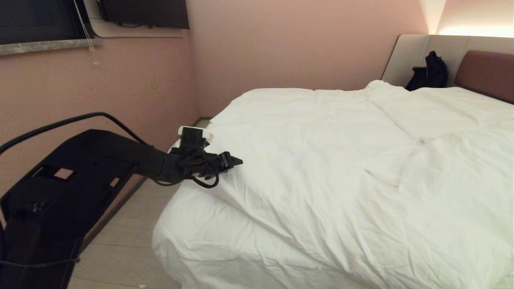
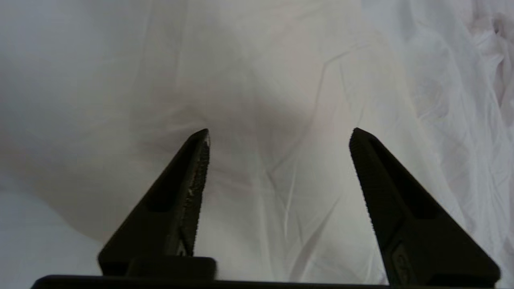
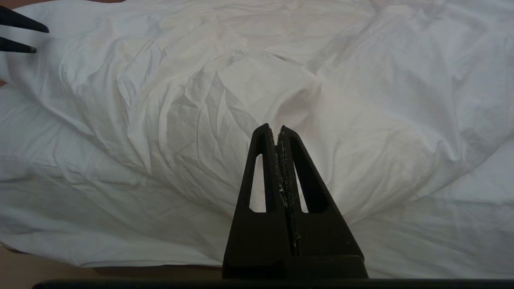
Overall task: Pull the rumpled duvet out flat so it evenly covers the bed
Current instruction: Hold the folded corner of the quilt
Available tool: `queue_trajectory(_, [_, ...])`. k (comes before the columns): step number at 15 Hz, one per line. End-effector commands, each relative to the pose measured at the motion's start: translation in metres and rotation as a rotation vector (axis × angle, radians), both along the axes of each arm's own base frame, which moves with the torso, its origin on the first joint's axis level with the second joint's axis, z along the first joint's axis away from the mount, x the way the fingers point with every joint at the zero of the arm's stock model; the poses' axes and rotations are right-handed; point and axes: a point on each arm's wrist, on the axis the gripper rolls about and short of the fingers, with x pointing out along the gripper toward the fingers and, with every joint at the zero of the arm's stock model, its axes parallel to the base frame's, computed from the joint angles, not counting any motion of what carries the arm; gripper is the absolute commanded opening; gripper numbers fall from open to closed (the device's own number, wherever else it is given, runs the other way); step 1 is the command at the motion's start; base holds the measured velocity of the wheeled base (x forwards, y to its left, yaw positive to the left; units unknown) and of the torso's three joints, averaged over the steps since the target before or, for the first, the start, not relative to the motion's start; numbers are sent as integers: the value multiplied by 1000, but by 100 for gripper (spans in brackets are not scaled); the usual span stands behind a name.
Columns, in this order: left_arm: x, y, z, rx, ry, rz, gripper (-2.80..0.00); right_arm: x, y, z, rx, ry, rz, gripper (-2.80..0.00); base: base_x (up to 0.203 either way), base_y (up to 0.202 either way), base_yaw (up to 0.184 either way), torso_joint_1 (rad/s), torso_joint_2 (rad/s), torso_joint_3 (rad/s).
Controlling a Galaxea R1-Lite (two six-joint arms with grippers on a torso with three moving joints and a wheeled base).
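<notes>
Ahead, the duvet (image 1: pixel 329 160) lies spread and creased over most of the bed (image 1: pixel 192 249), with bare sheet showing along the near-left corner below its edge. Reaching from the left, the left gripper (image 1: pixel 235 161) sits at the duvet's left edge, its fingers (image 2: pixel 188 192) spread wide apart with only cloth between them, gripping nothing. Pointed at a bunched fold of duvet, the right gripper (image 3: pixel 278 130) has its fingers pressed together and empty. A black bag (image 1: pixel 429 74) leans against the headboard (image 1: pixel 486 72) at the far end. Pink wall (image 1: pixel 281 44) runs close along the bed's left side, leaving a narrow strip of floor (image 1: pixel 120 241) where the arm works.
</notes>
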Motion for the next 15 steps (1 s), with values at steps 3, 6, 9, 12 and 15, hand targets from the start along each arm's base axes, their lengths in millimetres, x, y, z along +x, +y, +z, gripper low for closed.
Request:
queue_trajectory(3, [8,-8,-15,1,8,-11,0,0,0,0,1,1,0,-280,0,0,0,0,0,0])
queue_trajectory(6, [11,-15,-24,5,17,-23,0,0,0,0,1,1,0,-280,0,0,0,0,0,0])
queue_trajectory(9, [16,-18,-35,19,22,-6,0,0,0,0,3,1,0,-280,0,0,0,0,0,0])
queue_trajectory(12, [19,-22,-44,52,23,28,0,0,0,0,1,1,0,-280,0,0,0,0,0,0])
queue_trajectory(15, [20,-23,-44,62,17,26,0,0,0,0,1,1,0,-280,0,0,0,0,0,0])
